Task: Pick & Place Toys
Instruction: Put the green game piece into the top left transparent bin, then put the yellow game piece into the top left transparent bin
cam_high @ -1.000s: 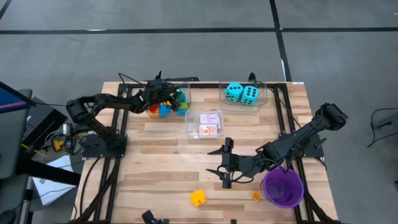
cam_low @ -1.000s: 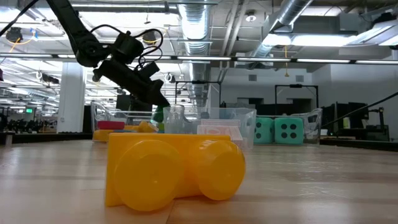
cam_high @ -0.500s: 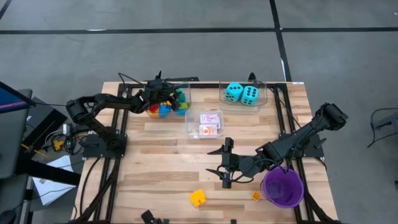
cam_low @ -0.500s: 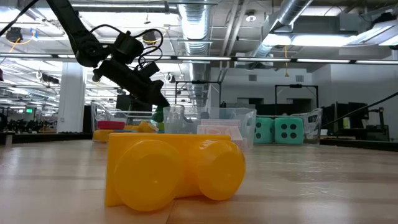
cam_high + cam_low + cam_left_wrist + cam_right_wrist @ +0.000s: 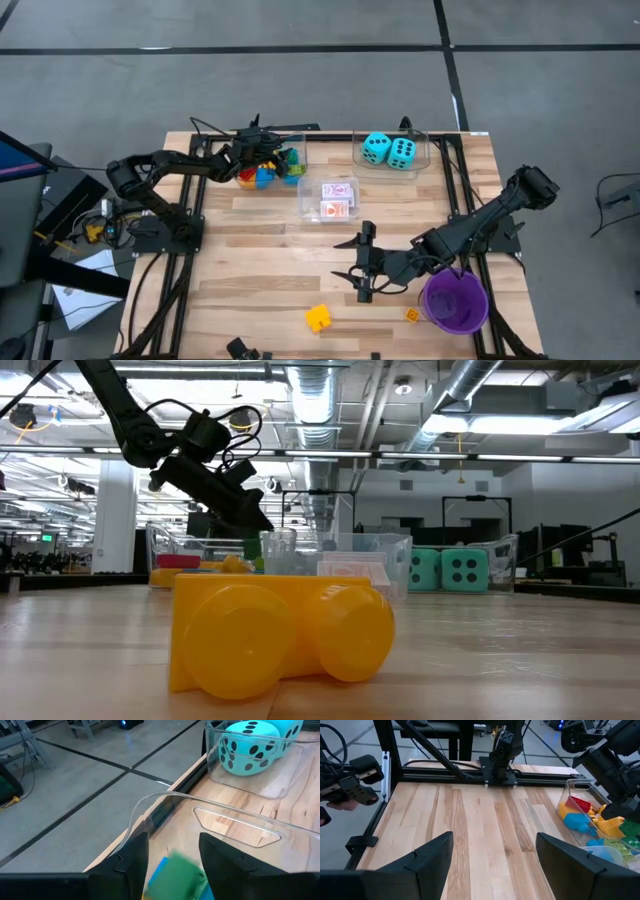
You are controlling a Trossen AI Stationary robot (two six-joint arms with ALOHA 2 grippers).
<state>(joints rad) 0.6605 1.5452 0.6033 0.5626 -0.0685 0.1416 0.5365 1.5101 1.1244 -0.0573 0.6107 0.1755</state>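
Observation:
My left gripper point(image 5: 273, 158) hangs open over the clear bin of bricks point(image 5: 262, 172) at the table's far left. In the left wrist view a blurred green brick point(image 5: 179, 876) shows between and below its fingers point(image 5: 132, 857), over a blue brick point(image 5: 156, 872). My right gripper point(image 5: 354, 262) stands open above bare table near the front right, with nothing between its fingers. A yellow brick point(image 5: 319, 318) lies on the table near the front edge, large in the low view point(image 5: 280, 635). Two turquoise dice point(image 5: 390, 150) sit in a clear bin at the far right.
A clear bin with red-and-white card packs point(image 5: 338, 198) stands mid-table. A purple cup point(image 5: 455, 300) stands at the front right beside my right arm, with a small orange piece point(image 5: 412, 315) to its left. Bare wood lies between the bins and the yellow brick.
In the low view the green brick that showed at my left gripper's fingertips has dropped out of them toward the brick bin. Both arms have kept still.

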